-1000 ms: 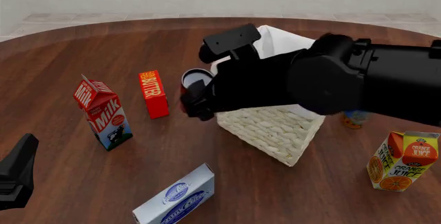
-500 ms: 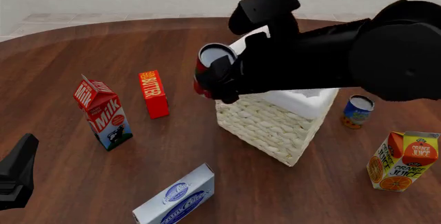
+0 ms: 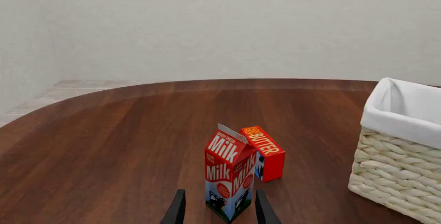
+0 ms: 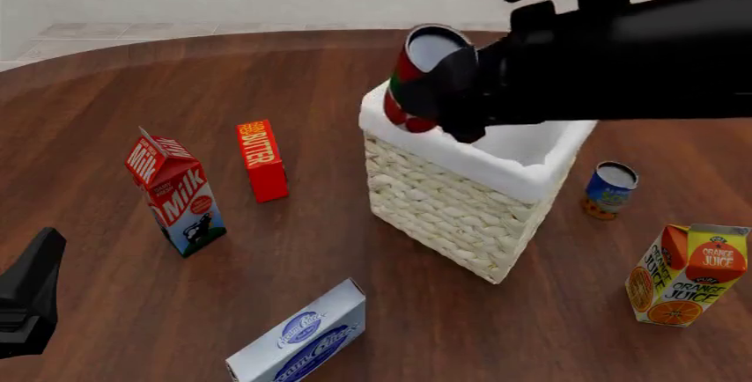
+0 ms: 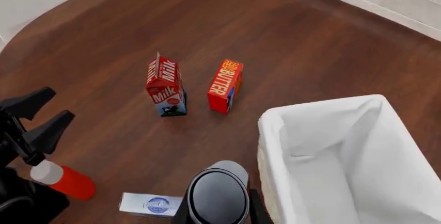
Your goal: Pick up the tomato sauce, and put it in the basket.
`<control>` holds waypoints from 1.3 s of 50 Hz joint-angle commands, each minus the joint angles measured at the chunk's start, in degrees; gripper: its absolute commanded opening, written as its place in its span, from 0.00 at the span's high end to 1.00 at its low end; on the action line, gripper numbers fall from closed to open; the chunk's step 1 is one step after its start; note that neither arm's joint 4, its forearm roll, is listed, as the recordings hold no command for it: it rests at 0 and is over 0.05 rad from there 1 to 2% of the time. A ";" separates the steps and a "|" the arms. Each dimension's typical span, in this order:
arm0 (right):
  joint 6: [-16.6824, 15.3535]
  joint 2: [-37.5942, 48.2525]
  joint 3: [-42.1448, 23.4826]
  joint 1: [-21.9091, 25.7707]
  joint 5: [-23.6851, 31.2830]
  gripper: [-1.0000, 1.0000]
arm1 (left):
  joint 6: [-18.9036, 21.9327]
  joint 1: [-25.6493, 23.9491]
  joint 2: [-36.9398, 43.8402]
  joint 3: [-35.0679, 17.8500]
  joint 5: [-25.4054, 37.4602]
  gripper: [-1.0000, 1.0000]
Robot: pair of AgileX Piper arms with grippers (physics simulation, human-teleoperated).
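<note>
The right end effector [image 4: 453,100] pinches the tomato sauce [image 4: 417,78] in the air, tilted, over the near-left rim of the basket [image 4: 453,193]; the lined opening lies just rightward and beyond. The left end effector [image 3: 217,211] is spread, idle near the milk carton [image 4: 174,193].

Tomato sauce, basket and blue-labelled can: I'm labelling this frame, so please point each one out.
tomato sauce [image 4: 414,78], front view, on its red label below the silver top.
basket [image 4: 453,210], front view, on its woven front wall.
blue-labelled can [image 4: 608,193], front view, on its blue label.
</note>
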 commanded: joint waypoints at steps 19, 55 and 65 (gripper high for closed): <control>-1.78 -9.02 -2.36 -7.25 8.84 1.00 | 0.17 -0.16 -0.25 0.87 -0.63 0.00; -1.98 -12.13 -1.34 -14.11 11.07 1.00 | 0.17 -0.16 0.16 0.83 -0.98 0.00; -1.90 -10.78 -1.99 -15.39 10.64 1.00 | 0.15 -0.16 0.15 0.83 -0.98 0.00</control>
